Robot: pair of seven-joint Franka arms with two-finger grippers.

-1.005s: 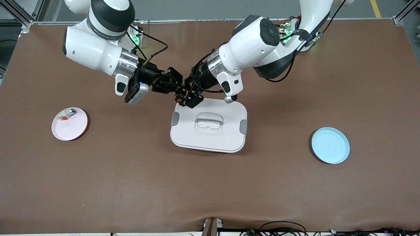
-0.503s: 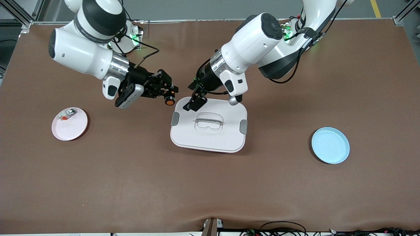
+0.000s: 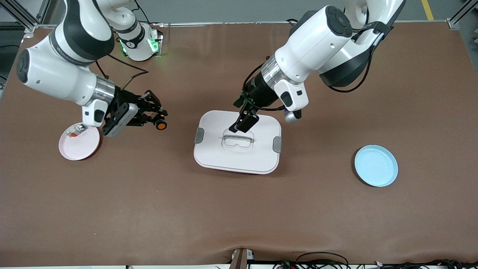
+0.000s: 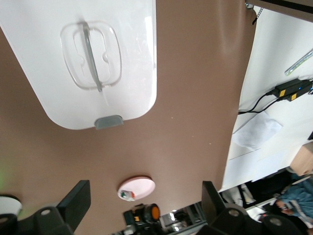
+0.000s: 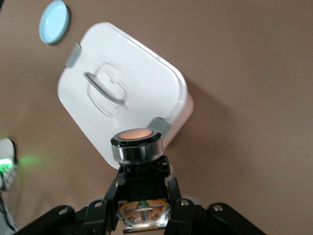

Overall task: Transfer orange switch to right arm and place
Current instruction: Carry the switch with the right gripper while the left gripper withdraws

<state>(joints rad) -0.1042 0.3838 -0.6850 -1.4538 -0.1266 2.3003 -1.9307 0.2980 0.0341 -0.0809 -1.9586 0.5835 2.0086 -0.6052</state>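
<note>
Right gripper (image 3: 158, 121) clamps the switch (image 3: 161, 126) over bare table near pink plate (image 3: 84, 149); lower gently, probably there. Left gripper (image 3: 243, 123) empty, fingers apart, over the white lid (image 3: 239, 157).

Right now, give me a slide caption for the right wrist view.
Right gripper shut on the orange switch, carried above the brown table with the white lidded box below.

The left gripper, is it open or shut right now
Open. The left gripper hangs over the white lidded box with fingers spread wide and nothing between them; the orange switch sits in the right gripper.
</note>
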